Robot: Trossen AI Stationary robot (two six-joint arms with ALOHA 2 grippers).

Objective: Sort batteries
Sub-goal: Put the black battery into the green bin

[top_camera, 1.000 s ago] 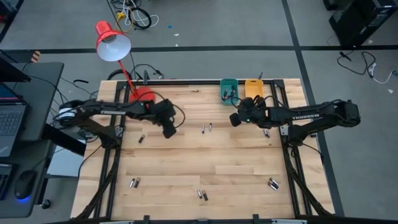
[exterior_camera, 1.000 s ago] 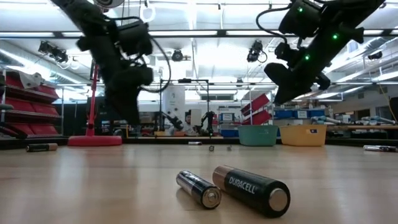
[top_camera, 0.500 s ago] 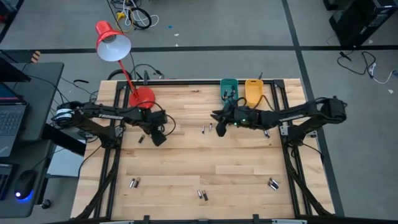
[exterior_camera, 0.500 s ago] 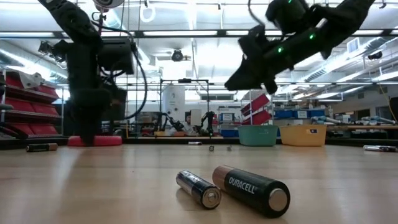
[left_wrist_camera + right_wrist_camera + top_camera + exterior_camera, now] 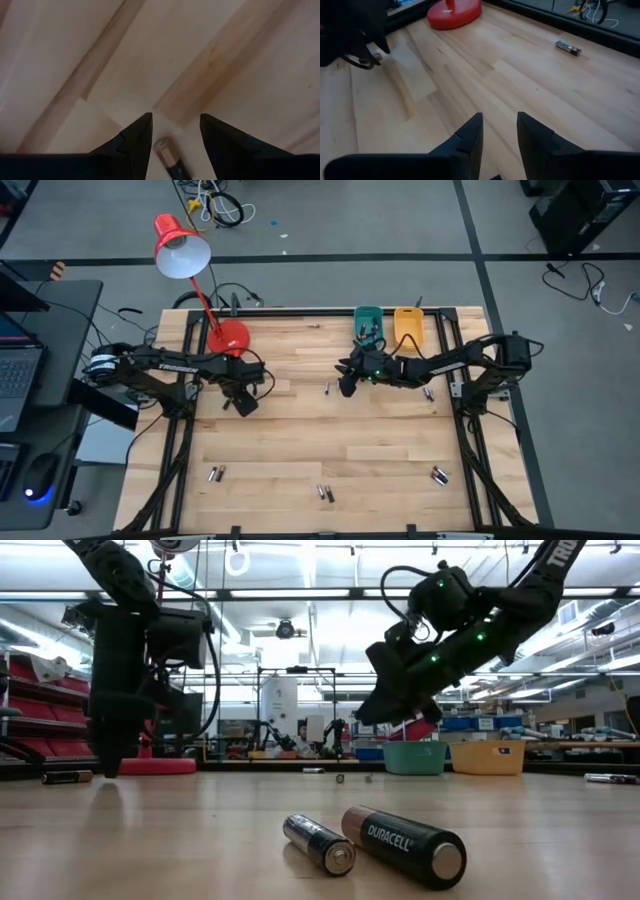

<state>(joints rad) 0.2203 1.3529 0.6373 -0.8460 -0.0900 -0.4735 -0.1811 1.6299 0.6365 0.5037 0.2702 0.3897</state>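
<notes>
Left wrist view shows the left hand (image 5: 172, 132) low over the pale wooden tabletop (image 5: 210, 60), its two dark fingers (image 5: 137, 135) parted a little way, and a battery (image 5: 169, 159) lying between them with its coppery end toward the fingertips; the fingers stand either side of it and whether they touch it cannot be told. From above, this hand (image 5: 240, 400) sits on the left part of the tabletop (image 5: 330, 440), just in front of the red base of a desk lamp (image 5: 228, 335). From table height it (image 5: 105, 765) reaches down almost to the wood, near a battery (image 5: 68, 777) lying at the left edge.

The right hand (image 5: 499, 131) has its fingers (image 5: 470, 132) parted narrowly with nothing between the tips. Seen from overhead it (image 5: 348, 385) hangs over the middle rear of the tabletop, just beside a pair of batteries (image 5: 332, 387). The level view shows it (image 5: 375, 710) held well above the wood.

Behind the right arm, at the rear edge, stand a green bin (image 5: 368, 322) and an orange bin (image 5: 407, 322), side by side. More batteries lie scattered toward the front: one pair at the front left (image 5: 214, 473), one at the front centre (image 5: 323, 492) and one at the front right (image 5: 438, 475). Closest to the low camera, a thin cell (image 5: 318, 842) lies beside a thicker Duracell (image 5: 405, 845). Another battery (image 5: 568, 47) lies alone near the rear rail.
</notes>
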